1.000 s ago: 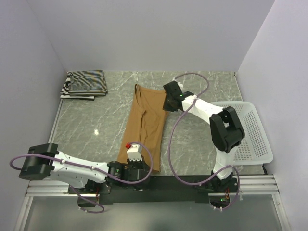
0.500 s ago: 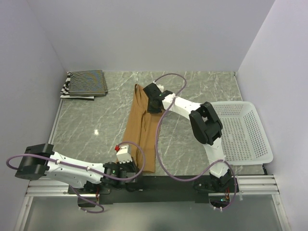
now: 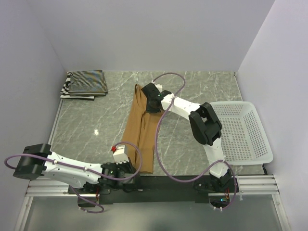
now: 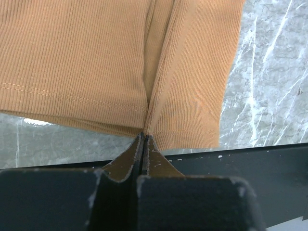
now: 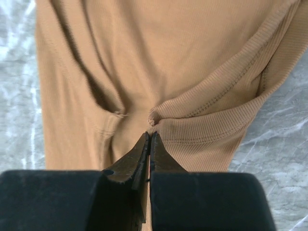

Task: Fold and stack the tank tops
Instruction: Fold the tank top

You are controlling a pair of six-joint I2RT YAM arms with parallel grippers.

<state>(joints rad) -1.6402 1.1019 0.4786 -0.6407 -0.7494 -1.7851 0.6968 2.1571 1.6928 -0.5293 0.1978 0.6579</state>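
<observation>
Though apart: tan top (image 3: 142, 130), striped pair (image 3: 86, 82)

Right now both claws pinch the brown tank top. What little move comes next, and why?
Probably lower it and let go. The left gripper pinches the hem of the plain tan-brown ribbed tank top, the right gripper its side edge at the armhole, and it lies folded into a narrow strip on the grey marble table.
</observation>
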